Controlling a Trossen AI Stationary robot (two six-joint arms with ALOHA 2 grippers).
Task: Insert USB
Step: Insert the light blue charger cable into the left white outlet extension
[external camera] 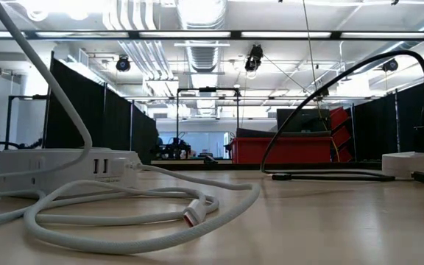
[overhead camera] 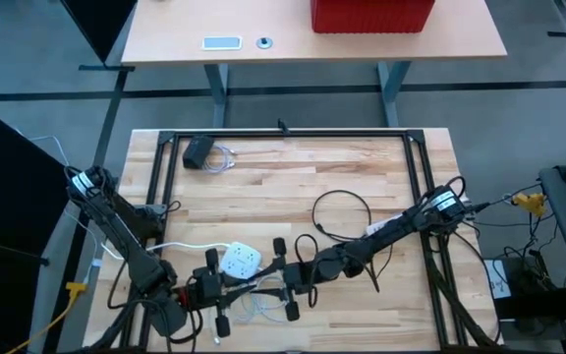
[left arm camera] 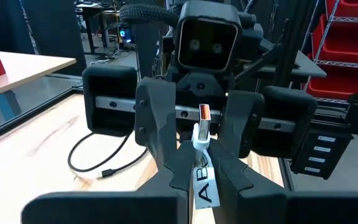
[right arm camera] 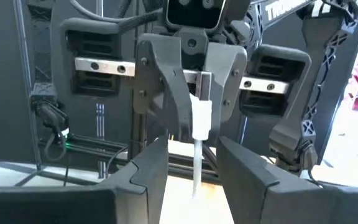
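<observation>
USB plug (left arm camera: 205,113): you see it upright, pinched between the left gripper (left arm camera: 197,163) fingers, near the table's front edge.
Right gripper (right arm camera: 193,163): faces yours, fingers apart around the white cable.
Power strip (overhead camera: 240,260): just beside both grippers.
Hidden: the strip's ports from above.

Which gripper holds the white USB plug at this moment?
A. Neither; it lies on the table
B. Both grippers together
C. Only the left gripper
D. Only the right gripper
C. In the left wrist view the left gripper is closed on the white USB plug, while the right gripper stands open around the cable without touching it.
</observation>
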